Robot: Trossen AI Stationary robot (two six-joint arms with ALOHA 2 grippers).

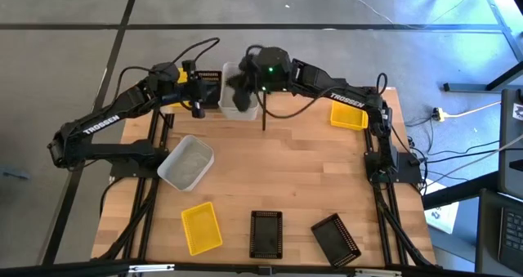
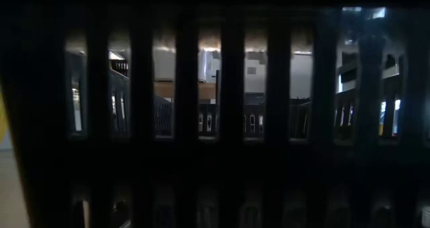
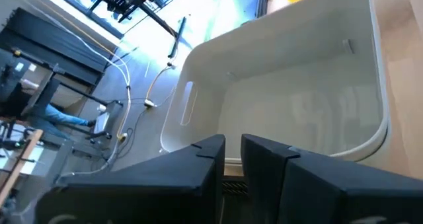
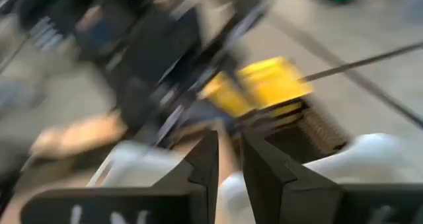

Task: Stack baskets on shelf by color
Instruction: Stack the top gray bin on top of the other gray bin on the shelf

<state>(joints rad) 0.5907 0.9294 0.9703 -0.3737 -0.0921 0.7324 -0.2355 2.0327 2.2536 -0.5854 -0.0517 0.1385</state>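
A white basket stands open side up at the table's far edge, with a black perforated basket close on its left. My left gripper reaches in from the left, just short of the white basket's near wall. Its fingers are open by a narrow gap, and I see nothing between them. My right gripper hangs above the white basket, also open by a narrow gap. A yellow basket sits at the far right. A black upright of the shelf stands right of the white basket.
On the tabletop nearer the front lie a translucent white-grey basket, a yellow basket and two black baskets. A black perforated wall stands right in front of the low camera and blocks most of that view.
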